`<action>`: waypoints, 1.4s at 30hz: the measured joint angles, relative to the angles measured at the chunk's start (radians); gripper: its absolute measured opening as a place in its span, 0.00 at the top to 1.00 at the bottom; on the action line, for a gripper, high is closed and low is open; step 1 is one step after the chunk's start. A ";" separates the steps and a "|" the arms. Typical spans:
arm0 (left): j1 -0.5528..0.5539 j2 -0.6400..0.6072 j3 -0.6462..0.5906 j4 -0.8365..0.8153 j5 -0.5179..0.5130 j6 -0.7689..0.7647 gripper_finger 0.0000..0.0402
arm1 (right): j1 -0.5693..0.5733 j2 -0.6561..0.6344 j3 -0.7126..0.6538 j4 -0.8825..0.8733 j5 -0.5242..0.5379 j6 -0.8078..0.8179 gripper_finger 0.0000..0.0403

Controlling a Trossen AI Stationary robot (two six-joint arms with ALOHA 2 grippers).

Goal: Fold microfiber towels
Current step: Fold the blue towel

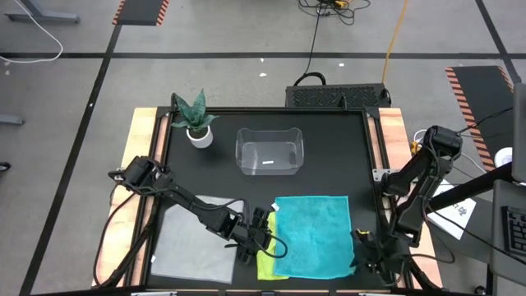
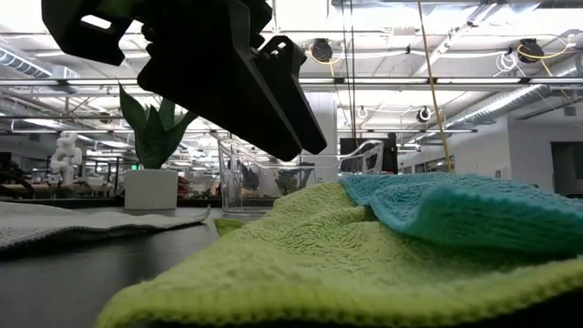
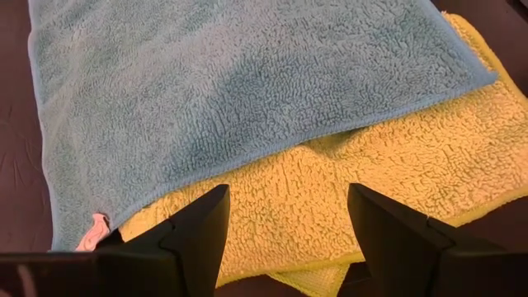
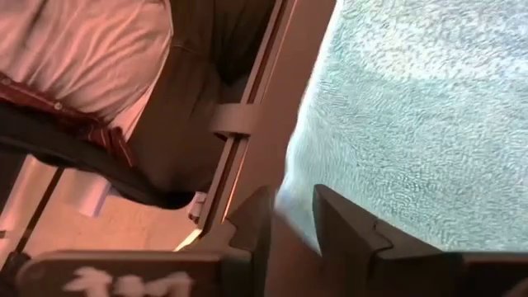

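Observation:
The teal towel (image 1: 312, 234) lies spread flat at the table's near right. It rests on the yellow-green towel (image 1: 265, 265), whose left and near edges stick out from under it (image 3: 355, 190). The light grey towel (image 1: 193, 240) lies flat at the near left. My left gripper (image 1: 261, 238) hangs open just above the yellow-green towel (image 2: 301, 246), at the teal towel's left edge, touching nothing. My right gripper (image 4: 293, 202) stands at the teal towel's near right corner (image 1: 355, 265). Its fingers are a little apart and the towel's edge shows between them.
A clear plastic bin (image 1: 269, 152) stands at the middle of the table's far half. A small potted plant (image 1: 196, 123) stands at the far left. Past the table's edge rail (image 4: 239, 124), a person's clothing (image 4: 91, 49) shows in the right wrist view.

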 joint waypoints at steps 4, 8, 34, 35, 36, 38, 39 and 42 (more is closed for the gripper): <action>0.000 0.000 0.000 -0.001 0.000 -0.010 0.38 | -0.001 0.000 0.000 0.000 0.000 -0.007 0.70; 0.000 0.000 0.000 -0.007 0.000 -0.022 0.38 | -0.001 0.000 0.000 0.001 0.056 -0.075 0.65; 0.059 -0.002 -0.137 0.115 0.051 -0.072 0.38 | -0.411 0.067 -0.001 -0.031 0.265 -0.410 0.65; 0.059 -0.002 -0.141 0.127 0.051 -0.068 0.38 | -0.423 0.067 -0.001 -0.029 0.247 -0.416 0.65; 0.059 -0.002 -0.140 0.133 0.051 -0.064 0.38 | -0.434 0.067 -0.001 -0.028 0.228 -0.420 0.65; 0.059 -0.002 -0.140 0.134 0.048 -0.050 0.38 | -0.452 0.067 -0.001 -0.028 0.203 -0.421 0.65; 0.058 -0.003 -0.140 0.132 0.034 -0.042 0.38 | -0.458 0.067 -0.001 -0.028 0.202 -0.421 0.65; 0.046 -0.018 -0.138 0.127 -0.009 -0.004 0.38 | -0.474 0.067 -0.001 -0.029 0.201 -0.427 0.65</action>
